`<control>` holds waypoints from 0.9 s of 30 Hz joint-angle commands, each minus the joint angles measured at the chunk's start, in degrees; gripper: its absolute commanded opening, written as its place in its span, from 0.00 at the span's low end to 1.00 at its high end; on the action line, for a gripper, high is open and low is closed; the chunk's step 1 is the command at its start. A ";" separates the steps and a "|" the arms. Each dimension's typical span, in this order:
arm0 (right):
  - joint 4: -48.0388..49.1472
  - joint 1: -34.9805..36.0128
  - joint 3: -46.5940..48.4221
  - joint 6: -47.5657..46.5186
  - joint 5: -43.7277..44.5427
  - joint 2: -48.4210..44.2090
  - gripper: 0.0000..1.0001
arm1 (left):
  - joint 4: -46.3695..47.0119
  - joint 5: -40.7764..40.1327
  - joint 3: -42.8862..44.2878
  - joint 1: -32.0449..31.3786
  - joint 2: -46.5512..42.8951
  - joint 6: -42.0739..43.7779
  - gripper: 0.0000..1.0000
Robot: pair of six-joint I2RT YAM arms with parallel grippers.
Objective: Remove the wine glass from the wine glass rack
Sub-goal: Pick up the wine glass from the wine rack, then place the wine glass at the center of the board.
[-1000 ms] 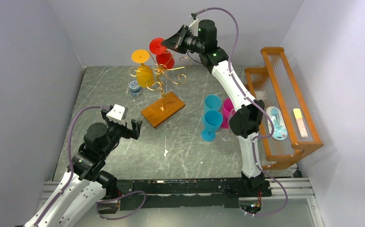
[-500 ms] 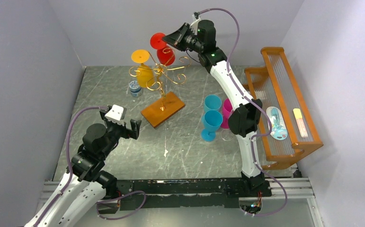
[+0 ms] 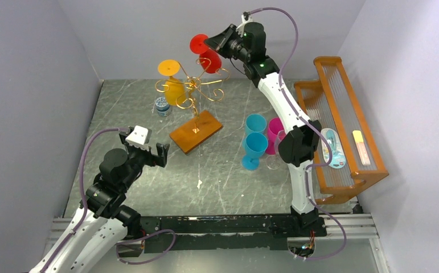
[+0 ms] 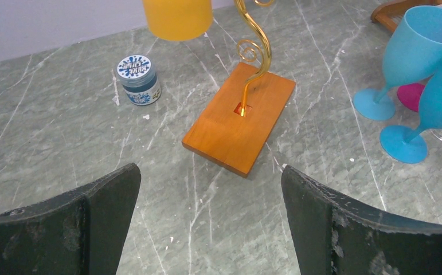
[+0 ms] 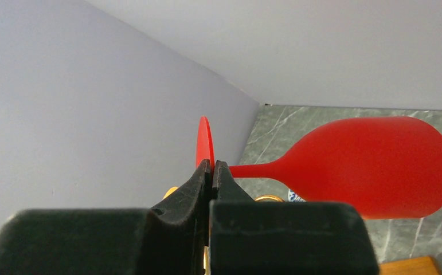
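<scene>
The red wine glass hangs upside down in the air above the top of the wine glass rack, a gold wire tree on a brown wooden base. My right gripper is shut on the thin edge of the glass's round foot, and the red bowl points down. A yellow wine glass hangs upside down from a left arm of the rack. My left gripper is open and empty, high over the table in front of the rack base.
A small blue-lidded jar stands left of the rack. Two blue glasses, a pink one and a clear one stand upright right of the base. An orange wooden frame with clear rods fills the right side.
My right gripper has carried the red glass up and to the right, away from the rack's arms. The left arm has not moved.
</scene>
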 commanded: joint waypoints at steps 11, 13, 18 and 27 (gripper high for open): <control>-0.76 -4.59 -9.99 -9.11 4.27 -13.72 0.00 | -0.68 -2.85 1.68 0.29 -0.30 -5.04 0.97; -0.55 -4.81 -13.37 -10.41 5.86 -16.72 0.00 | -0.86 -2.78 1.81 0.29 -0.46 -5.58 0.97; 1.92 -4.91 -22.43 -12.60 8.58 -23.86 0.00 | -1.14 -3.00 1.62 0.34 -1.20 -7.20 0.97; 2.86 -5.09 -34.08 -14.86 10.47 -35.86 0.00 | -4.07 -4.83 3.94 0.30 1.68 -9.15 0.97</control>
